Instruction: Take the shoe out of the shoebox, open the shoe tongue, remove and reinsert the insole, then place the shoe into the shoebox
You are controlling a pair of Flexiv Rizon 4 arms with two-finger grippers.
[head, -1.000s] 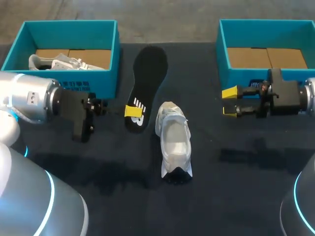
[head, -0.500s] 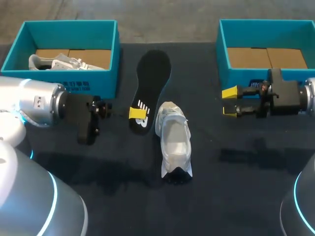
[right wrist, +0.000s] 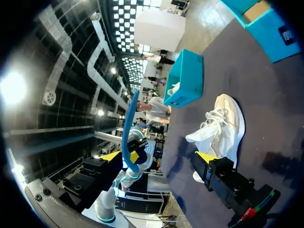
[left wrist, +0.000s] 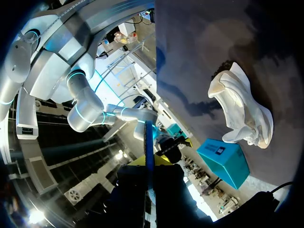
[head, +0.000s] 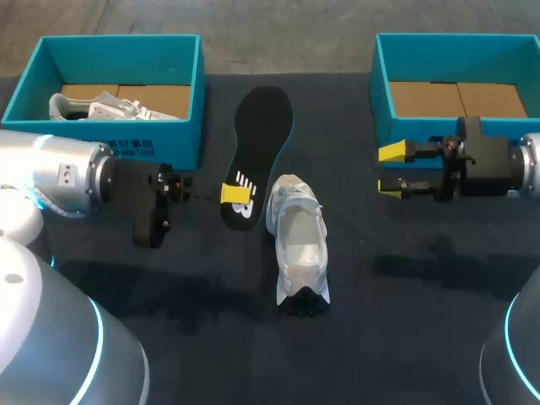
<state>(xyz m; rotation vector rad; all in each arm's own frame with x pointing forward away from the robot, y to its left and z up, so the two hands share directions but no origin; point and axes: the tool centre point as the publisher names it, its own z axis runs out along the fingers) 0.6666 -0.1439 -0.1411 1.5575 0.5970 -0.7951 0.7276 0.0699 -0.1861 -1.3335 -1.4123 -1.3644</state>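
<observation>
Left gripper [head: 236,193]: clamped on the heel end of the black insole [head: 260,135], one yellow tip showing on top. Insole stretched toe-away over the dark table [head: 405,321], between the two boxes.
White shoe [head: 297,245]: upright on its sole just beside the insole's heel, opening upward, apart from both grippers.
Left shoebox [head: 169,139]: teal, holding a second white shoe [head: 97,107].
Right shoebox [head: 384,93]: teal, brown cardboard floor showing.
Right gripper [head: 391,173]: fingers spread wide, gripping nothing, in front of the right shoebox.
</observation>
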